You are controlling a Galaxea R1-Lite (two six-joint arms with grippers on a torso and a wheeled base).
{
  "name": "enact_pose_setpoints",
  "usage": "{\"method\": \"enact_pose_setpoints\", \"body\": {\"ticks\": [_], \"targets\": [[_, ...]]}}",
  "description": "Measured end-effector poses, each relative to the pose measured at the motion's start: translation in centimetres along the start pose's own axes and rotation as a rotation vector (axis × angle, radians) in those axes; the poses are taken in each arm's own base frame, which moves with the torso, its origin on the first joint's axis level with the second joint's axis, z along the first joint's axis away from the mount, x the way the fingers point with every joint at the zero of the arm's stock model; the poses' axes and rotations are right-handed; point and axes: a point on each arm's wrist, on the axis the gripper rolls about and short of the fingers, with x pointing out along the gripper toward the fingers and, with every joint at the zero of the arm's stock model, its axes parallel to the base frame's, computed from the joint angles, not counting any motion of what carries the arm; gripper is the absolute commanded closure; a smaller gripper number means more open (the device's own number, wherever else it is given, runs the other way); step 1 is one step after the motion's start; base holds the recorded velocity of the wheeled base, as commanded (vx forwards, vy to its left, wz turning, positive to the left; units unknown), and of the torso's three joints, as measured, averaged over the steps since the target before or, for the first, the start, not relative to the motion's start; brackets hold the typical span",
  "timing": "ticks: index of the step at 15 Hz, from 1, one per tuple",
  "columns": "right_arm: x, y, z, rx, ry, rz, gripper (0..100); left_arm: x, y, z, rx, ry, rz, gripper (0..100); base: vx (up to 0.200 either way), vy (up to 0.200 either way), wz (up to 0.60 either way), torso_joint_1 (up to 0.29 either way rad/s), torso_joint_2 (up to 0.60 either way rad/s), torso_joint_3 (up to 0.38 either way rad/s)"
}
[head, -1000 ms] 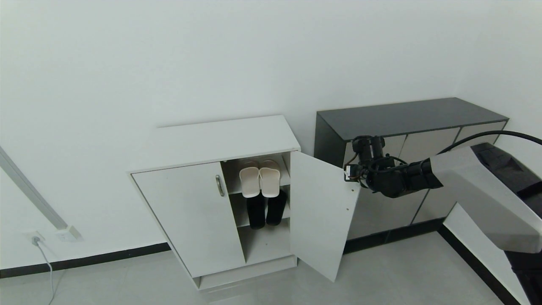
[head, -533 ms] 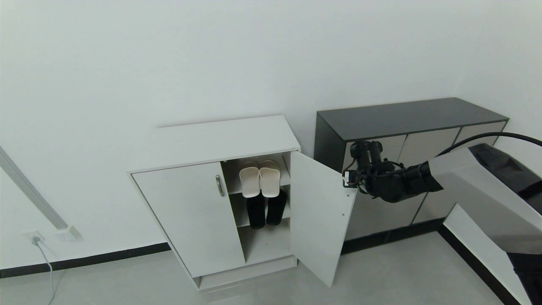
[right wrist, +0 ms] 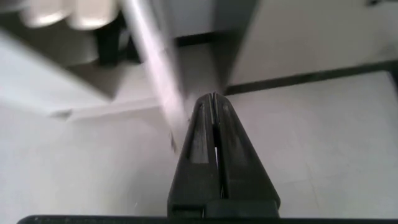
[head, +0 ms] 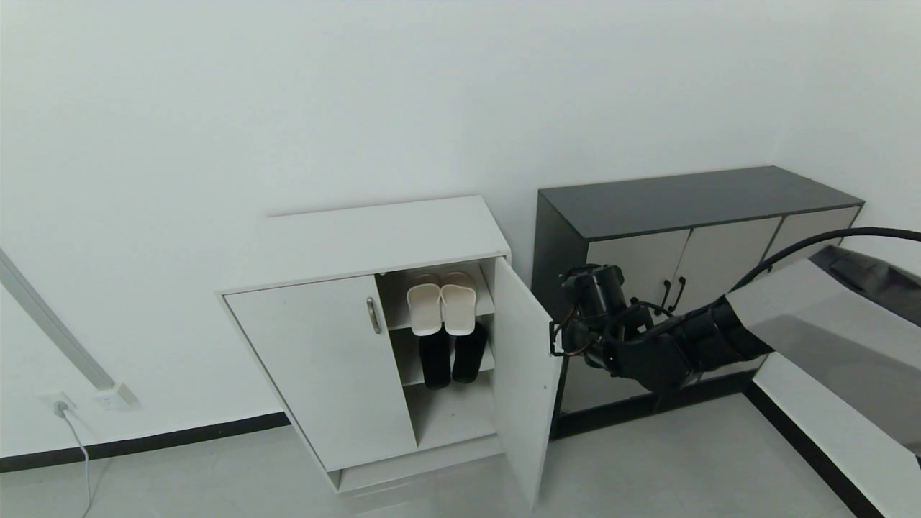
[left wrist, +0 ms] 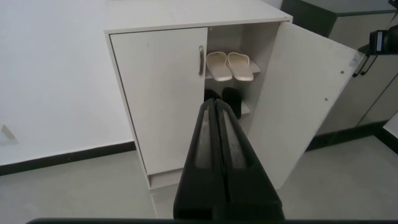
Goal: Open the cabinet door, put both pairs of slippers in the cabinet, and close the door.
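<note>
1. Though nearest of all, left gripper (left wrist: 216, 118) idle: jaws clenched flat together on nothing, aimed at the cabinet from well in front of it.
2. Farther out, right gripper (head: 555, 338), jaws likewise pressed together and empty, set at the outer face of the right door (head: 524, 374) by its free edge; contact likely, not certain.
3. Right door proper: stiff flat panel, hinged on the cabinet's right side, standing about half open. Judged light and free-swinging, with a smooth face liable to slide under a fingertip. No grasp needed: push square on the outer face near the free edge, far from the hinge, and ease off before the frame to avoid a slam.
4. Behind it, cabinet (head: 374, 237), white, against the wall; left door (head: 324, 367) closed, metal handle (head: 373, 315) at its inner edge.
5. Within the open compartment: white slippers (head: 441, 308) side by side on the upper shelf, ends projecting past the shelf front, possibly enough to catch the door; black slippers (head: 453, 356) paired on the shelf directly below.
6. Alongside, to the right: dark sideboard (head: 691, 194), doors closed.
</note>
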Motion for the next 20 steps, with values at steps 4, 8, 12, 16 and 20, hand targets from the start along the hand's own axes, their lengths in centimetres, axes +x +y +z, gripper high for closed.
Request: {"method": "enact_pose_setpoints", "body": {"ticks": [4,8,12,16,20], "targets": [[-2.7,1.2,0.2,-0.026,-0.017,0.094,100,0.0,0.0,0.0,0.0,0.0,0.0,100,0.0,0.0,0.0,0.0,0.0,0.0],[-5.0,0.6,1.5,-0.049,-0.071,0.12,100,0.0,0.0,0.0,0.0,0.0,0.0,100,0.0,0.0,0.0,0.0,0.0,0.0],[-5.9,-0.1,2.6,-0.045,-0.106,0.111,100,0.0,0.0,0.0,0.0,0.0,0.0,100,0.0,0.0,0.3,0.001,0.0,0.001],[-6.2,-0.2,2.8,-0.045,-0.109,0.112,100,0.0,0.0,0.0,0.0,0.0,0.0,100,0.0,0.0,0.6,0.004,0.0,-0.001],[-6.4,-0.4,2.7,-0.069,-0.111,0.108,100,0.0,0.0,0.0,0.0,0.0,0.001,100,0.0,0.0,0.45,-0.002,0.0,0.003]]}}
